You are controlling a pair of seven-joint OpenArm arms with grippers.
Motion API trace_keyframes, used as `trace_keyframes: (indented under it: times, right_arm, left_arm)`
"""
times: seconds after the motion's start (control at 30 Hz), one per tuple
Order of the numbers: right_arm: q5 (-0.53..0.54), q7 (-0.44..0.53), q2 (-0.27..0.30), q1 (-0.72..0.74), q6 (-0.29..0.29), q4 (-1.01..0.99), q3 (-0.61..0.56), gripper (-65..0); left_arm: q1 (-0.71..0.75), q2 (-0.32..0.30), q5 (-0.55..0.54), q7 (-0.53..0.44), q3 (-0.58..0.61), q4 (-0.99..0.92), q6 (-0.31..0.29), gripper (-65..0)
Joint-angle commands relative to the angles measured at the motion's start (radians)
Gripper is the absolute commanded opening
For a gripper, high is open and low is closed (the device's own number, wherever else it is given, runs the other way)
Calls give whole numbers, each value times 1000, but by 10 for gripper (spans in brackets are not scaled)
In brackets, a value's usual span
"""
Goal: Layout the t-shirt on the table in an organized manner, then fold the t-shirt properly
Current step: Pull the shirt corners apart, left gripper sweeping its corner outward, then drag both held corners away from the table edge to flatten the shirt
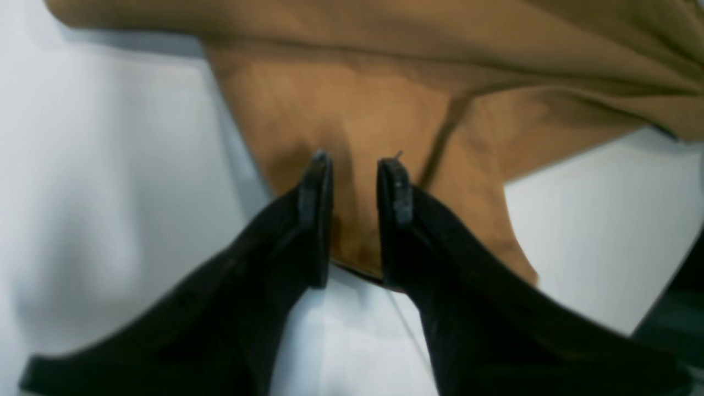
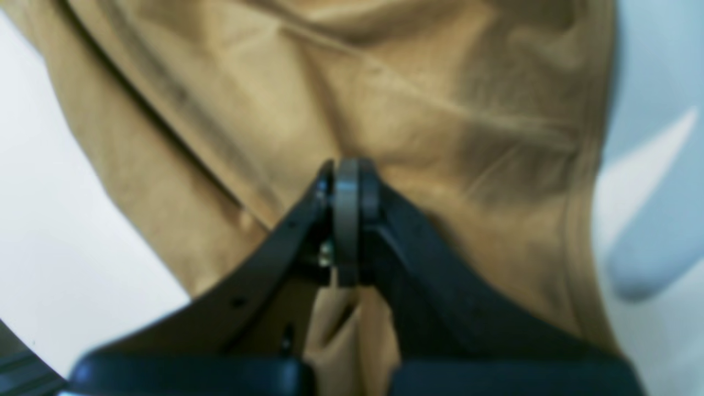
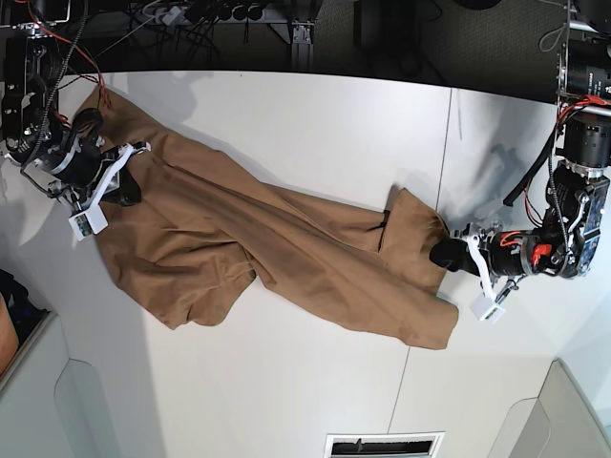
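Tan fabric of the t-shirt (image 3: 286, 253) is stretched crumpled across the white table (image 3: 286, 114), running from 10 o'clock to 4 o'clock in the base view. Its 10 o'clock end is pinched by the right gripper (image 2: 346, 181), jaws pressed together on the cloth. At the 3 o'clock end the left gripper (image 1: 355, 170) is seen with jaws partly closed on the cloth, holding it.

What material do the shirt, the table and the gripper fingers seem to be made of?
The shirt: soft tan knit fabric, probably cotton, matte; it drapes in folds and shows a stitched seam. The table: smooth white hard panels, perhaps laminate, with a slight sheen and a thin dark joint line. The left gripper fingers: black and matte, likely plastic, with what look like greyer pads at the tips; blur leaves this open.
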Motion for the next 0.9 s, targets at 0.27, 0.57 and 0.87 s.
trace_keyframes:
  times: [0.27,0.57,0.87]
  right_arm:
    - [-20,47,-22,127,3,-126,8,-650]
    - [-102,67,-21,211,3,-355,8,-650]
    - [-101,92,-14,253,2,-409,8,-650]
  left_arm:
    - [139,-16,2,-15,-7,154,-9,-505]
    - [146,-105,-9,45,-7,156,-9,-505]
    - [181,-264,-176,116,-7,156,-9,-505]
